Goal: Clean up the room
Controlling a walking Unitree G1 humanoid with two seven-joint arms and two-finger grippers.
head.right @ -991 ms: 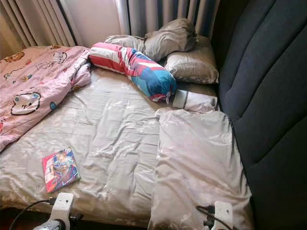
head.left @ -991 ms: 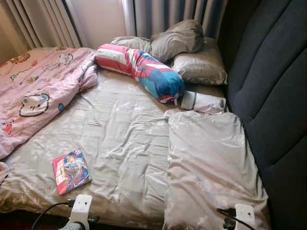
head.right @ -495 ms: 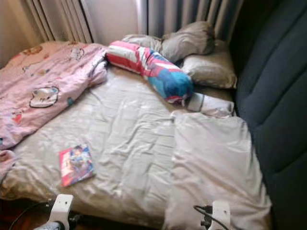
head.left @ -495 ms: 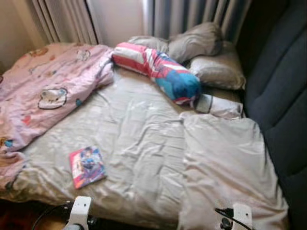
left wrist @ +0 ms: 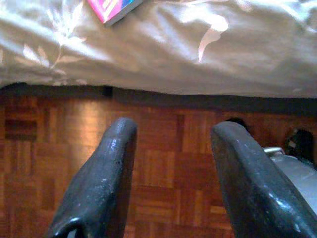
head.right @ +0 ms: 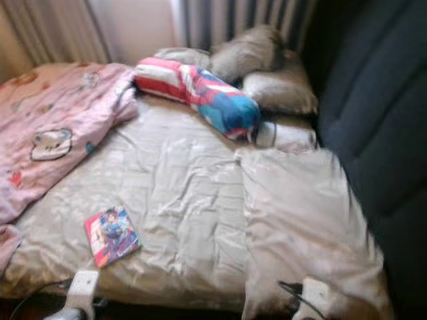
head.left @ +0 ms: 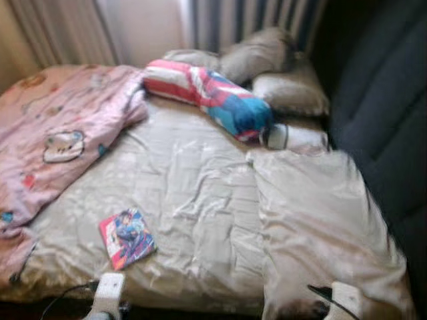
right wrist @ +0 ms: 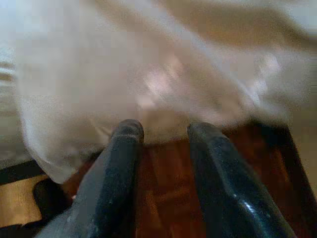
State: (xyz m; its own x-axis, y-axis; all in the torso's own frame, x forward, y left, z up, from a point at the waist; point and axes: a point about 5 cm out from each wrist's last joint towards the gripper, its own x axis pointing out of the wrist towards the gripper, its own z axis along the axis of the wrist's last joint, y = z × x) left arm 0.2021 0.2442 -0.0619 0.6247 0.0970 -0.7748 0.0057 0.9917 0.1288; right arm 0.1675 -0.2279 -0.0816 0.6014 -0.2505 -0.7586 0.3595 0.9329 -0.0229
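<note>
A bed [head.left: 193, 200] with a beige sheet lies before me. A colourful book [head.left: 127, 237] rests near its front left edge, and its corner [left wrist: 113, 9] shows in the left wrist view. A pink cartoon blanket [head.left: 60, 133] is bunched on the left. A red, white and blue bolster [head.left: 213, 100] lies across the back, with grey pillows [head.left: 267, 60] behind it. A large beige pillow [head.left: 320, 220] lies at the right. My left gripper [left wrist: 171, 144] hangs open over the parquet floor below the bed edge. My right gripper [right wrist: 163, 136] is open, low by the beige pillow's corner.
A dark padded headboard [head.left: 380, 113] runs along the right side. Curtains [head.left: 253, 17] and a pale wall stand behind the bed. A small rolled white cloth [head.left: 293, 137] sits between bolster and large pillow. Wooden parquet floor [left wrist: 163, 163] lies in front of the bed.
The camera has shifted and the picture is blurred, so the bed sits a little differently in view. The things on the bed have not moved.
</note>
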